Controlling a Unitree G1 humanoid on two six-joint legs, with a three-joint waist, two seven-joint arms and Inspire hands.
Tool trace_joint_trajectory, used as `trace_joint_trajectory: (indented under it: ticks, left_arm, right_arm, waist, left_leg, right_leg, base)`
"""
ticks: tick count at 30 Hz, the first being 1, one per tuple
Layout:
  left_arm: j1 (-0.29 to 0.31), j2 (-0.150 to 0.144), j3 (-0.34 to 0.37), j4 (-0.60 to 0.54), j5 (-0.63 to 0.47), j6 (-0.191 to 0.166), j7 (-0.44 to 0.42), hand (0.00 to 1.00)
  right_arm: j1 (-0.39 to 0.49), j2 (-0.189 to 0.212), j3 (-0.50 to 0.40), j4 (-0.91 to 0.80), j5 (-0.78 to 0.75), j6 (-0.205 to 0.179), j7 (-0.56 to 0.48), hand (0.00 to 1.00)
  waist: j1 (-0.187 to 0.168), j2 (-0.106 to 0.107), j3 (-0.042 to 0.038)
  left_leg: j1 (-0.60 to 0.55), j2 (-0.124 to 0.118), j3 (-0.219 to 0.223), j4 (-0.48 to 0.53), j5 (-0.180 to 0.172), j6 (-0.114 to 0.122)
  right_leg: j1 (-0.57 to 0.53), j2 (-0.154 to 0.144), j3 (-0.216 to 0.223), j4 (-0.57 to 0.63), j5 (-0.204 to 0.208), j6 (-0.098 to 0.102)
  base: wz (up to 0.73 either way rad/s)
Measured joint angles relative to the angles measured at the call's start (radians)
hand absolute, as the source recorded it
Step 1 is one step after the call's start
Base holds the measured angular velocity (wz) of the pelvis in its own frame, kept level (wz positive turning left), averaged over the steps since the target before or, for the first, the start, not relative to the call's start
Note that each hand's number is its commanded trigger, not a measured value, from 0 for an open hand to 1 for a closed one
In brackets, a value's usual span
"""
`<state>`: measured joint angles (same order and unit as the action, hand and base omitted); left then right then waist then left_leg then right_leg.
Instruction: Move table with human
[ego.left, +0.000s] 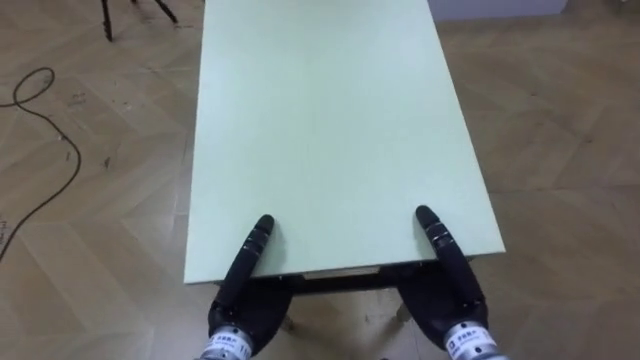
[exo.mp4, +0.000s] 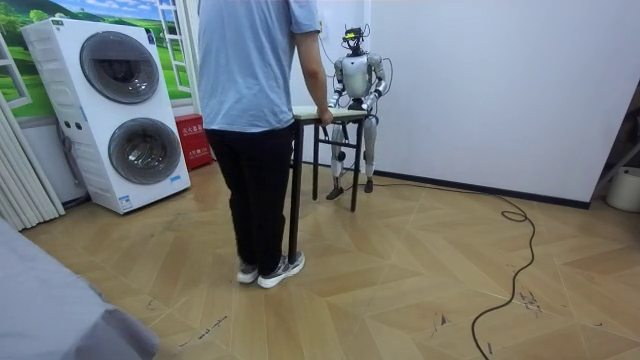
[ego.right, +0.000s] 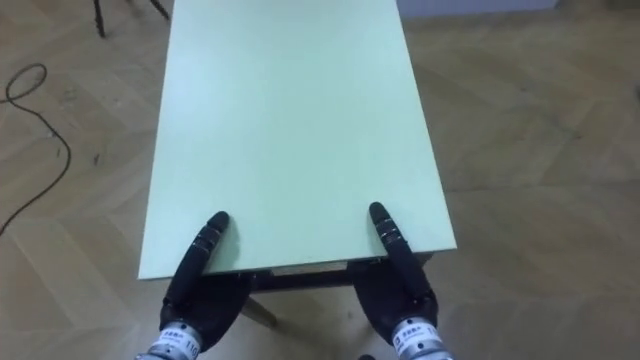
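Note:
The table (ego.left: 330, 120) has a pale green top and dark legs, and it stretches away from me. My left hand (ego.left: 243, 288) grips its near edge at the left, thumb flat on top and palm below the edge. My right hand (ego.left: 452, 285) holds the same edge at the right in the same way. In the room view I stand at one end of the table (exo.mp4: 318, 114), close to a white wall. A person (exo.mp4: 255, 120) in a light blue shirt and dark trousers stands at the other end, a hand on the tabletop's edge.
A dark cable (ego.left: 40, 150) loops over the wooden floor to my left, and dark stand legs (ego.left: 135, 12) show past the table's far left corner. Stacked washing machines (exo.mp4: 125, 110) and a red box (exo.mp4: 190, 140) stand on the room view's left.

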<state>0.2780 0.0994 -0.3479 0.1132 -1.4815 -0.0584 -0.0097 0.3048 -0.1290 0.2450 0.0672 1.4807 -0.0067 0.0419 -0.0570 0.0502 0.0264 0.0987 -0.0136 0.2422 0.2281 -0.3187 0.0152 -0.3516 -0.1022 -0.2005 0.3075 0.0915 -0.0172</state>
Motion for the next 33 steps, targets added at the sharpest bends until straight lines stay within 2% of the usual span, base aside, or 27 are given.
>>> trace_joint_trajectory:
  ticks: [1,2,3,4,5,6,7,8,9,11,12,13,14,15,16,18,20,22,23,24,25,26,27,28,29,30,33]
  left_arm:
    - [-0.001,0.000,0.000,0.000,-0.002,0.001,0.000,1.00]
    - [-0.002,0.005,0.003,0.000,0.005,0.004,0.000,1.00]
    - [-0.002,0.003,0.005,0.000,0.013,0.005,0.000,1.00]
    - [-0.005,0.002,0.009,0.000,0.016,0.005,0.001,1.00]
    - [-0.012,0.003,0.010,0.000,0.008,0.007,0.000,1.00]
    - [-0.023,0.010,0.009,0.000,0.008,0.016,0.005,1.00]
    - [-0.031,0.014,0.008,0.001,0.009,0.026,0.011,1.00]
    - [-0.042,0.020,0.007,0.001,0.019,0.044,0.026,1.00]
    - [-0.044,0.026,0.009,0.001,0.034,0.045,0.029,1.00]
    - [-0.033,0.028,0.010,0.001,0.036,0.048,0.028,1.00]
    - [-0.029,0.026,0.012,0.000,0.038,0.053,0.026,1.00]
    - [-0.029,0.025,0.015,0.000,0.040,0.054,0.025,1.00]
    - [-0.030,0.021,0.024,-0.001,0.040,0.054,0.024,1.00]
    - [-0.030,0.015,0.031,-0.002,0.041,0.056,0.024,1.00]
    - [-0.029,0.013,0.030,-0.002,0.041,0.059,0.024,1.00]
    - [-0.015,0.012,0.030,-0.007,0.043,0.061,0.024,1.00]
    - [-0.012,0.019,0.030,-0.015,0.047,0.061,0.024,1.00]
    - [-0.003,0.018,0.036,-0.030,0.059,0.060,0.024,1.00]
    - [0.008,0.021,0.043,-0.041,0.060,0.060,0.024,1.00]
    - [0.012,0.026,0.054,-0.049,0.057,0.060,0.020,1.00]
    - [0.011,0.026,0.058,-0.051,0.057,0.060,0.018,1.00]
    - [0.011,0.022,0.064,-0.053,0.059,0.060,0.018,1.00]
    - [0.011,0.024,0.066,-0.056,0.064,0.063,0.017,1.00]
    - [0.011,0.029,0.066,-0.059,0.069,0.065,0.018,1.00]
    - [0.010,0.034,0.066,-0.062,0.074,0.067,0.019,1.00]
    - [0.010,0.037,0.068,-0.063,0.078,0.066,0.019,1.00]
    - [0.011,0.035,0.063,-0.063,0.081,0.067,0.021,1.00]
  right_arm:
    - [0.000,0.000,0.000,0.000,0.000,-0.001,0.000,1.00]
    - [0.000,0.000,-0.001,0.000,-0.004,0.000,-0.002,1.00]
    - [-0.002,0.000,-0.001,0.000,-0.004,0.001,-0.002,1.00]
    - [-0.003,0.001,-0.002,-0.001,-0.002,0.001,-0.002,1.00]
    - [-0.006,0.004,-0.005,-0.002,0.001,0.004,-0.003,1.00]
    - [-0.002,0.012,-0.013,-0.001,0.005,0.009,-0.007,1.00]
    - [0.006,0.012,-0.020,-0.002,0.010,0.010,-0.007,1.00]
    - [0.023,0.018,-0.031,-0.003,0.019,0.011,-0.007,1.00]
    - [0.029,0.023,-0.030,-0.003,0.028,0.014,-0.007,1.00]
    - [0.038,0.020,-0.029,-0.003,0.029,0.020,-0.008,1.00]
    - [0.040,0.017,-0.029,-0.003,0.030,0.020,-0.007,1.00]
    - [0.040,0.016,-0.028,-0.005,0.032,0.020,-0.007,1.00]
    - [0.036,0.017,-0.022,-0.010,0.032,0.020,-0.007,1.00]
    - [0.030,0.015,-0.018,-0.009,0.032,0.017,-0.008,1.00]
    - [0.030,0.016,-0.016,-0.009,0.033,0.013,-0.009,1.00]
    - [0.031,0.003,-0.001,-0.002,0.038,0.006,-0.008,1.00]
    - [0.030,0.004,0.002,-0.003,0.037,0.002,-0.007,1.00]
    - [0.030,0.007,0.001,-0.003,0.033,0.001,-0.003,1.00]
    - [0.031,0.011,0.002,-0.003,0.032,0.003,-0.003,1.00]
    - [0.019,0.013,0.010,-0.003,0.031,0.004,-0.003,1.00]
    - [0.013,0.013,0.012,-0.003,0.030,0.004,-0.003,1.00]
    - [0.004,0.012,0.018,-0.003,0.030,-0.002,-0.003,1.00]
    - [0.002,0.011,0.032,0.000,0.037,-0.016,-0.003,1.00]
    - [0.004,0.007,0.041,0.001,0.046,-0.023,-0.003,1.00]
    - [0.011,0.008,0.048,0.001,0.057,-0.025,-0.003,1.00]
    - [0.014,0.008,0.048,0.001,0.056,-0.025,-0.003,1.00]
    - [0.023,0.008,0.046,0.001,0.060,-0.029,-0.003,1.00]
  waist:
    - [0.000,-0.002,0.0014]
    - [-0.008,-0.009,0.0010]
    - [-0.016,-0.012,0.0006]
    - [-0.034,-0.015,-0.0003]
    - [-0.045,-0.018,-0.0012]
    - [-0.051,-0.020,-0.0005]
    - [-0.057,-0.020,-0.0007]
    - [-0.064,-0.028,-0.0042]
    - [-0.065,-0.044,-0.0051]
    - [-0.051,-0.054,-0.0055]
    - [-0.040,-0.057,-0.0068]
    - [-0.031,-0.061,-0.0064]
    - [-0.022,-0.071,-0.0060]
    - [-0.006,-0.073,-0.0057]
    - [0.003,-0.069,-0.0056]
    - [0.031,-0.070,-0.0052]
    - [0.037,-0.073,-0.0059]
    - [0.040,-0.080,-0.0046]
    - [0.040,-0.087,-0.0063]
    - [0.051,-0.096,-0.0054]
    - [0.058,-0.101,-0.0048]
    - [0.065,-0.102,-0.0054]
    - [0.066,-0.098,-0.0052]
    - [0.063,-0.099,-0.0044]
    - [0.059,-0.107,-0.0030]
    - [0.060,-0.110,-0.0015]
    - [0.057,-0.103,-0.0025]
  left_leg:
    - [-0.004,-0.004,0.000,0.005,0.000,0.003]
    - [-0.020,-0.017,0.001,0.016,0.004,0.017]
    - [-0.031,-0.022,0.003,0.019,0.008,0.023]
    - [-0.058,-0.033,0.008,0.027,0.019,0.045]
    - [-0.085,-0.036,0.039,0.028,0.031,0.067]
    - [-0.102,-0.027,0.107,0.035,0.041,0.085]
    - [-0.109,-0.020,0.138,0.040,0.043,0.089]
    - [-0.106,-0.017,0.182,0.040,0.051,0.102]
    - [-0.106,-0.028,0.190,0.043,0.056,0.109]
    - [-0.110,-0.047,0.202,0.050,0.057,0.111]
    - [-0.121,-0.052,0.213,0.058,0.058,0.113]
    - [-0.128,-0.054,0.220,0.065,0.058,0.113]
    - [-0.151,-0.052,0.218,0.085,0.057,0.113]
    - [-0.179,-0.039,0.190,0.117,0.057,0.112]
    - [-0.187,-0.029,0.175,0.128,0.058,0.111]
    - [-0.193,0.014,0.162,0.130,0.070,0.090]
    - [-0.207,0.035,0.160,0.119,0.081,0.075]
    - [-0.214,0.041,0.143,0.107,0.089,0.068]
    - [-0.224,0.040,0.099,0.115,0.090,0.067]
    - [-0.250,0.036,0.057,0.135,0.090,0.066]
    - [-0.264,0.035,0.053,0.146,0.089,0.065]
    - [-0.282,0.040,0.054,0.156,0.089,0.050]
    - [-0.297,0.056,0.057,0.169,0.092,0.042]
    - [-0.301,0.061,0.058,0.176,0.092,0.041]
    - [-0.302,0.070,0.054,0.169,0.099,0.029]
    - [-0.309,0.073,0.044,0.167,0.109,0.018]
    - [-0.317,0.073,0.024,0.168,0.120,0.017]
  right_leg:
    - [-0.001,-0.006,-0.002,-0.002,0.009,0.001]
    - [-0.010,-0.021,0.004,-0.003,0.029,0.007]
    - [-0.018,-0.022,0.008,-0.004,0.043,0.015]
    - [-0.026,-0.037,0.015,-0.021,0.083,0.035]
    - [-0.037,-0.043,0.039,-0.040,0.121,0.058]
    - [-0.058,-0.064,0.030,0.065,0.057,0.071]
    - [-0.068,-0.079,0.014,0.169,-0.015,0.071]
    - [-0.068,-0.115,-0.007,0.373,-0.135,0.062]
    - [-0.045,-0.146,-0.003,0.532,-0.206,0.076]
    - [0.026,-0.189,0.013,0.655,-0.244,0.088]
    - [0.092,-0.208,0.014,0.672,-0.243,0.090]
    - [0.121,-0.215,0.017,0.662,-0.241,0.090]
    - [0.170,-0.218,0.023,0.617,-0.260,0.111]
    - [0.188,-0.198,0.009,0.556,-0.294,0.131]
    - [0.195,-0.183,0.007,0.534,-0.295,0.130]
    - [0.227,-0.133,-0.004,0.438,-0.297,0.130]
    - [0.252,-0.101,-0.004,0.348,-0.306,0.123]
    - [0.248,-0.087,-0.004,0.318,-0.310,0.122]
    - [0.247,-0.079,0.004,0.279,-0.350,0.113]
    - [0.244,-0.071,0.005,0.159,-0.375,0.100]
    - [0.244,-0.063,0.001,0.096,-0.367,0.097]
    - [0.253,-0.060,-0.022,0.051,-0.355,0.083]
    - [0.268,-0.040,-0.022,0.018,-0.333,0.072]
    - [0.281,-0.027,-0.019,-0.004,-0.325,0.068]
    - [0.300,-0.004,-0.021,-0.039,-0.316,0.060]
    - [0.300,0.005,-0.028,-0.055,-0.306,0.055]
    - [0.300,0.008,-0.050,-0.054,-0.303,0.052]
  base:
    - [0.06]
    - [0.06]
    - [0.20]
    - [0.31]
    - [0.46]
    - [0.47]
    - [0.62]
    - [0.53]
    - [0.32]
    - [-0.14]
    - [-0.26]
    - [-0.33]
    - [-0.37]
    - [-0.36]
    - [-0.40]
    - [-0.46]
    - [-0.28]
    - [-0.27]
    - [-0.41]
    - [-0.46]
    - [-0.42]
    - [-0.09]
    - [0.08]
    - [0.33]
    - [0.27]
    - [0.21]
    - [0.16]
